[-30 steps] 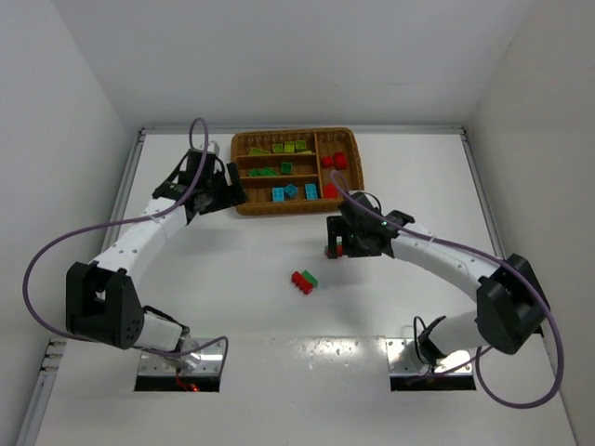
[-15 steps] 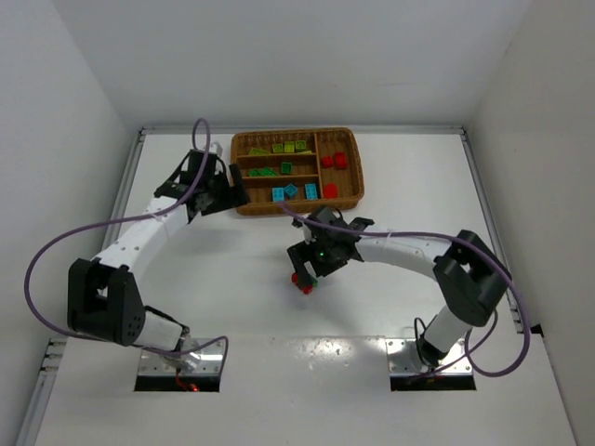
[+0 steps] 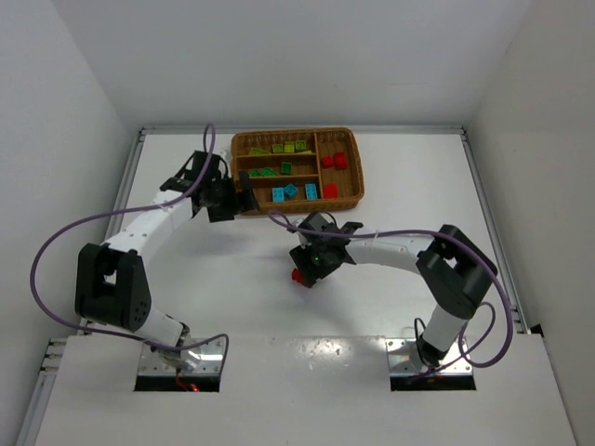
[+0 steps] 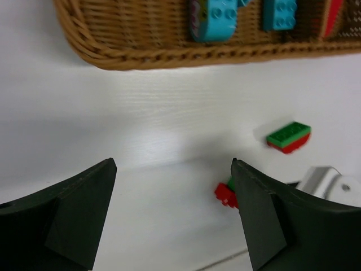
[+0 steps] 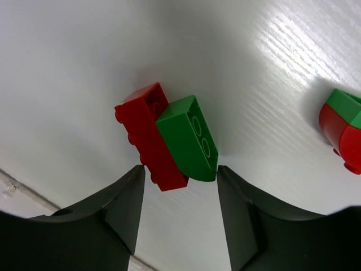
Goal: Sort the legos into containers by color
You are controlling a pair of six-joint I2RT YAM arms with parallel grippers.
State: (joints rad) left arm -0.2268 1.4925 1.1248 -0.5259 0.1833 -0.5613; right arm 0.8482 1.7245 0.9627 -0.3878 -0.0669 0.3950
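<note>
A red brick (image 5: 148, 135) with a dark green brick (image 5: 189, 138) stuck to it lies on the white table. My right gripper (image 5: 179, 186) is open right at it, one finger on each side of its near end. In the top view that gripper (image 3: 308, 268) covers most of the pair (image 3: 299, 277). A second red-and-green piece (image 5: 345, 125) lies just to the right and also shows in the left wrist view (image 4: 289, 137). My left gripper (image 4: 169, 214) is open and empty, at the front left edge of the wicker tray (image 3: 247, 210).
The tray's slots hold lime bricks (image 3: 284, 147) at the back, dark green ones (image 3: 270, 171) in the middle, cyan ones (image 3: 293, 191) in front and red ones (image 3: 335, 162) in the upright slot. White walls enclose the table.
My right gripper has swung left from beside the tray's front to the red-and-green pair on the table. My left gripper has shifted slightly right along the tray's front edge.
</note>
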